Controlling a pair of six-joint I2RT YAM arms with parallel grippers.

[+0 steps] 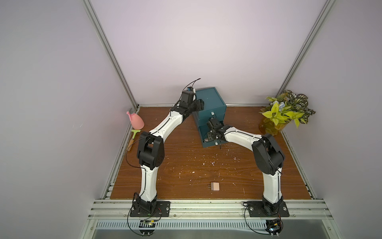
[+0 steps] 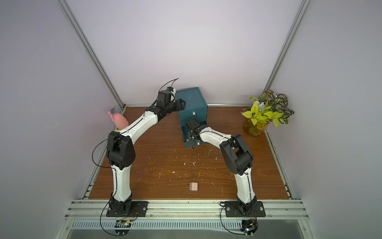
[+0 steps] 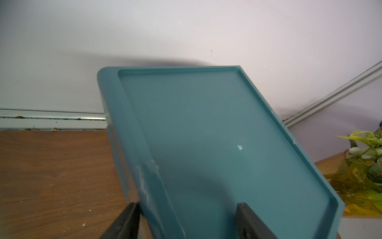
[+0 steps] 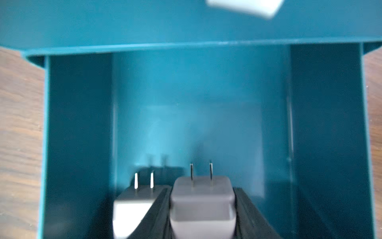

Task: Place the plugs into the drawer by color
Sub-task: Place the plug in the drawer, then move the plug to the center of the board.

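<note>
In the open bottom drawer (image 4: 78,124), a beige plug (image 4: 201,198) hangs just inside
The right gripper (image 4: 202,191) clamps it beside another plug (image 4: 132,204), free floor ahead; a third plug (image 1: 215,186) waits on the table (image 1: 186,165), seemingly the last; the left gripper (image 3: 188,205) straddles the chest (image 3: 206,134) rim, fingers apart

Chest (image 1: 208,99) at worktop (image 1: 186,165) back centre; bottom drawer (image 1: 206,144) out, two plugs (image 4: 202,202) side by side inside. Lone plug (image 1: 215,186) near front. Plant (image 1: 287,111) back right, bottle (image 1: 136,121) back left.
</note>
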